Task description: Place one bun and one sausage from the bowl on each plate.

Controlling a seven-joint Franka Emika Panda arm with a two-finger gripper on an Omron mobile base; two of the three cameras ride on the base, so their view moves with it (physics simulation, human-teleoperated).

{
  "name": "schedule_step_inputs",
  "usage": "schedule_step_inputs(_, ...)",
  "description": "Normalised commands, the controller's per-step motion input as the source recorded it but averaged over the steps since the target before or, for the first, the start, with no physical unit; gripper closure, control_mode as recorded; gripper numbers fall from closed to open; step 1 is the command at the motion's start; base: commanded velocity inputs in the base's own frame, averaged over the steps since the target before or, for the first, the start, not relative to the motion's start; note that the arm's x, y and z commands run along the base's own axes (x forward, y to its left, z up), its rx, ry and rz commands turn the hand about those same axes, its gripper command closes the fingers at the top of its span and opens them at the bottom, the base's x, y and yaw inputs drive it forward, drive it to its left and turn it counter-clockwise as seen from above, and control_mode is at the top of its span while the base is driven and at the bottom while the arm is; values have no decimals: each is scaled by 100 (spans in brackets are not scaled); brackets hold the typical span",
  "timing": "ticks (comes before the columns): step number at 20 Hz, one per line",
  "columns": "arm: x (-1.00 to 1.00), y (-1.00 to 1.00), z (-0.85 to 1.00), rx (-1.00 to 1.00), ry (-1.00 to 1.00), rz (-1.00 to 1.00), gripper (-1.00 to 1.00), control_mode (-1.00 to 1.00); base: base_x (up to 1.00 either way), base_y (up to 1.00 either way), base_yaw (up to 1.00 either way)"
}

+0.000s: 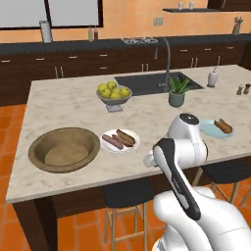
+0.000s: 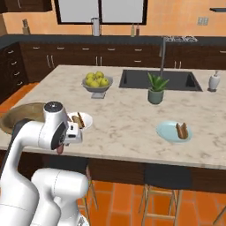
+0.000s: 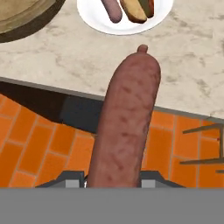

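A long reddish-brown sausage (image 3: 124, 122) stands between my fingers, and my gripper (image 3: 113, 181) is shut on it. It hangs over the counter's front edge, just short of the white plate (image 3: 100, 24). That plate (image 1: 133, 146) carries a sausage (image 1: 112, 142) and a bun (image 1: 125, 137). The tan wooden bowl (image 1: 37, 147) lies left of it, with nothing visible inside. At the right, the pale blue plate (image 1: 208, 128) holds a bun (image 1: 223, 125). In the right base view the held sausage's tip (image 2: 59, 149) pokes out below my hand.
A grey footed bowl of yellow-green fruit (image 1: 113, 93) and a potted plant (image 1: 177, 92) stand mid-counter before the sink (image 1: 147, 82) and faucet (image 1: 167, 59). A soap dispenser (image 1: 213, 77) sits at the far right. Stools (image 1: 125, 196) stand under the counter's front edge.
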Motion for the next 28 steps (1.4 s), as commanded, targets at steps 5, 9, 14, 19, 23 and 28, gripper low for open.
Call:
schedule_step_inputs(5, 0, 0, 0, 0, 0, 0, 100, 100, 10, -100, -7)
schedule_step_inputs(9, 0, 0, 0, 0, 0, 0, 100, 100, 9, -100, -8)
schedule_step_inputs(14, 0, 0, 0, 0, 0, 0, 100, 100, 22, -97, -3)
schedule_step_inputs(19, 0, 0, 0, 0, 0, 0, 100, 100, 39, -40, 2)
schedule_step_inputs(23, 0, 0, 0, 0, 0, 0, 100, 100, 56, 0, 1)
schedule_step_inputs(28, 72, 3, 6, -1, 8, 0, 100, -100, 0, 0, 0)
